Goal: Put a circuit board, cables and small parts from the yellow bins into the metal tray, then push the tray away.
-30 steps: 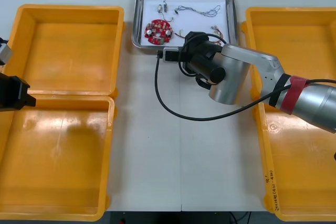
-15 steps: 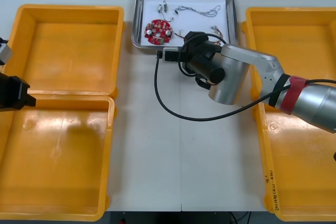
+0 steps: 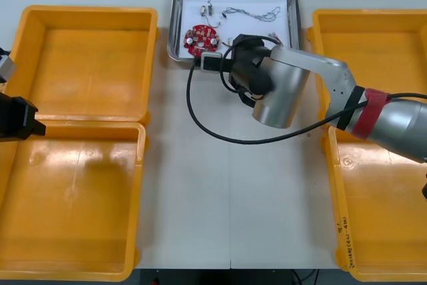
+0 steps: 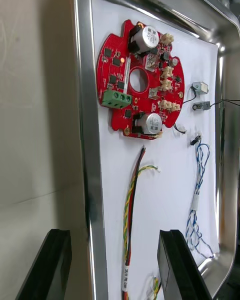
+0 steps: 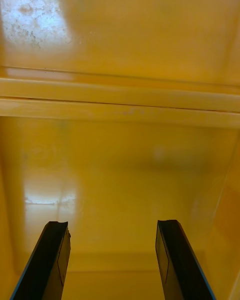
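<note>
Front view: we see the metal tray (image 3: 175,28) at the far edge of the table (image 3: 187,198), between the yellow bins (image 3: 87,65). The right gripper (image 4: 114,235) is at the tray's near edge. Its fingers are spread wide, one over the table and one over the white inside. The red board (image 4: 142,80) lies by the tray's near left corner. The red and yellow cable (image 4: 130,200), the blue and white cable (image 4: 196,200) and small metal parts (image 4: 200,87) lie near it. The left gripper (image 5: 112,225) hangs over a left bin, fingers wide apart.

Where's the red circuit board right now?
In the front view, the circuit board lies in the near left corner of the metal tray, next to the red and yellow cable; the open right tool straddles the tray's near rim.
</note>
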Available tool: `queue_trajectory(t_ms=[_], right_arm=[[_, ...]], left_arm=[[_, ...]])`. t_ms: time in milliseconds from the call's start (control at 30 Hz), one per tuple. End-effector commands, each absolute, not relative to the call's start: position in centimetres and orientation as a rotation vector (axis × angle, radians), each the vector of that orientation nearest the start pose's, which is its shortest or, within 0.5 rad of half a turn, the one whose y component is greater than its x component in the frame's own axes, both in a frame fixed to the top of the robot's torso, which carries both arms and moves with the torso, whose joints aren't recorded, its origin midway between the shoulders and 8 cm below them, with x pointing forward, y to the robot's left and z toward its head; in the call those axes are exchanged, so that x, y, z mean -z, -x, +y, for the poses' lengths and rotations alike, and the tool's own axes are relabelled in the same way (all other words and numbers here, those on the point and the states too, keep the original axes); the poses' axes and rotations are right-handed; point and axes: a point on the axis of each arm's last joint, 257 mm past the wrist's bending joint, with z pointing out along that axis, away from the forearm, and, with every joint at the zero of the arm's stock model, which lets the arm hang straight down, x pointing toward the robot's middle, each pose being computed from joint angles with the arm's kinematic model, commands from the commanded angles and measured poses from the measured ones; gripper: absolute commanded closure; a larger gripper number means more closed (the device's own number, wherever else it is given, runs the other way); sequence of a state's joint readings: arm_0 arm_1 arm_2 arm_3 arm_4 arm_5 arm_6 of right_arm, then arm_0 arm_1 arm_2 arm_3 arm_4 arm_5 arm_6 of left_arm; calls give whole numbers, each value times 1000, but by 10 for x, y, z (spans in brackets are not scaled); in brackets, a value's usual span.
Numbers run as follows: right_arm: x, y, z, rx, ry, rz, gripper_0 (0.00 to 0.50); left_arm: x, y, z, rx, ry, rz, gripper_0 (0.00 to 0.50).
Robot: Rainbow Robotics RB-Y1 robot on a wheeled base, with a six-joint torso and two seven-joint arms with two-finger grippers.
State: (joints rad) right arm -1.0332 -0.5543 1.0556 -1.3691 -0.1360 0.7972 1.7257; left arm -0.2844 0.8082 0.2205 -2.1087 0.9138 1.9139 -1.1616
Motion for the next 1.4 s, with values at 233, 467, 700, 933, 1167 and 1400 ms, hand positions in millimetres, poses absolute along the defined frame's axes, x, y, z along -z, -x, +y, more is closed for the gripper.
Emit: queue_trajectory(t_ms=[233,467,700,933,1167,1400], right_arm=[[113,-581,-5,625,1443,1530,0],[107,-527,-27,569,1406,1674,0],[97,-485,-73,531,1300,1841,0],[92,-454,-134,480,1037,2046,0],[97,-434,-188,365,755,2222,0],[104,-418,-248,207,464,2384,0]], left_arm=[[141,-390,361,-5,-52,2680,0],[141,-390,361,-5,-52,2680,0],[141,-390,361,-5,-52,2680,0],[141,-390,361,-5,-52,2680,0],[141,-390,361,-5,-52,2680,0],[141,-390,361,-5,-52,2680,0]])
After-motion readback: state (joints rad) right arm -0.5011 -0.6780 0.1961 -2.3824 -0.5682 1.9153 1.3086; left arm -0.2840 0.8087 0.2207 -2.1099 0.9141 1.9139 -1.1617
